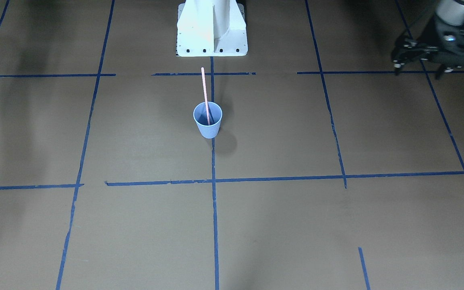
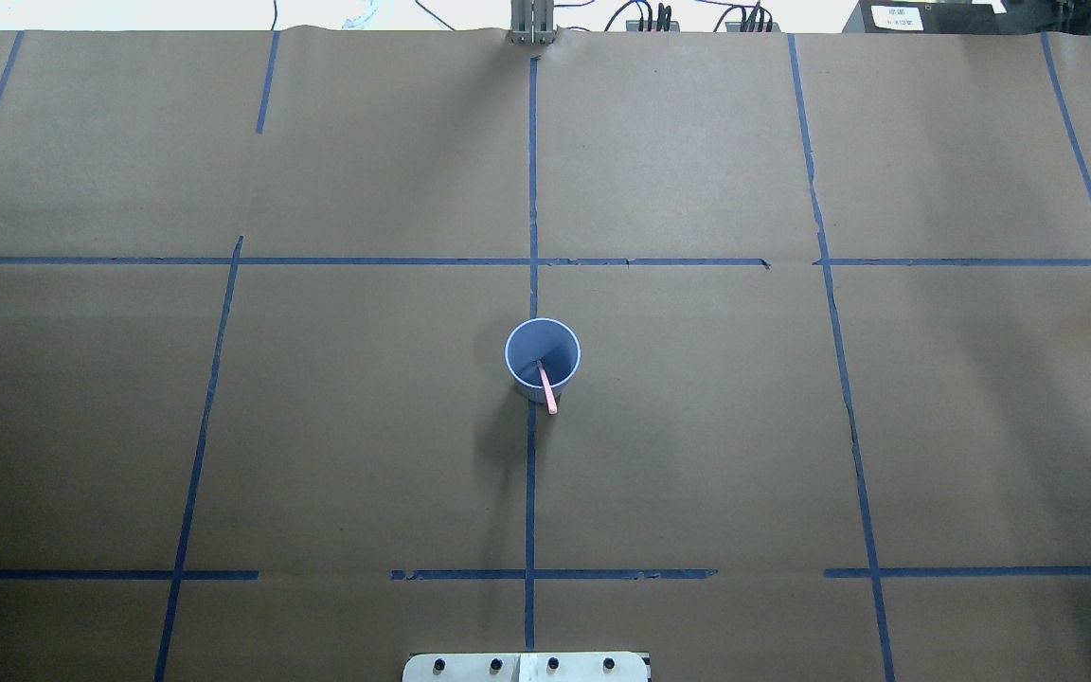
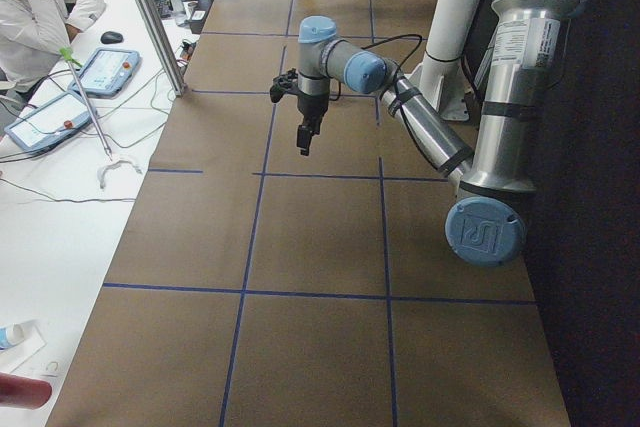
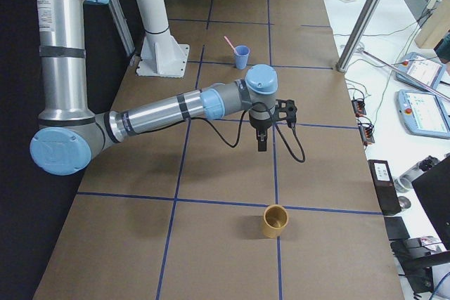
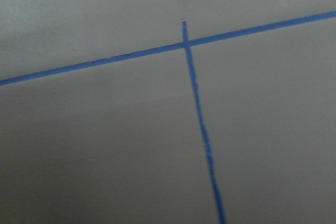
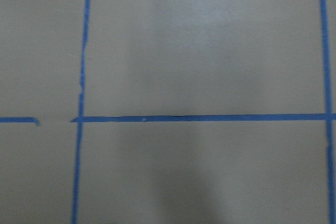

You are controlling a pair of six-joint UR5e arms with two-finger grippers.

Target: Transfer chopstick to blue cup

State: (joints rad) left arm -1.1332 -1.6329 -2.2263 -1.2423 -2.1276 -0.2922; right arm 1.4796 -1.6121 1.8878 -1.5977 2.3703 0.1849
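Note:
The blue cup [image 1: 208, 125] stands upright at the middle of the table, on the centre tape line. The pink chopstick [image 1: 204, 90] stands in it, its lower end inside and its upper part leaning over the rim toward the robot's base. From above, the chopstick [image 2: 547, 388] crosses the near rim of the cup [image 2: 527, 352]. My left gripper [image 1: 419, 68] hovers far off to the robot's left with its fingers spread and nothing between them. My right gripper [image 4: 261, 142] hangs over bare table far from the cup [image 4: 241, 56]; it is open and empty.
The white robot base [image 1: 212, 32] sits just behind the cup. A small tan cup [image 4: 275, 221] stands near the table's right end. A person sits at a side table [image 3: 60, 227] with tablets and cables. Both wrist views show only paper and blue tape lines.

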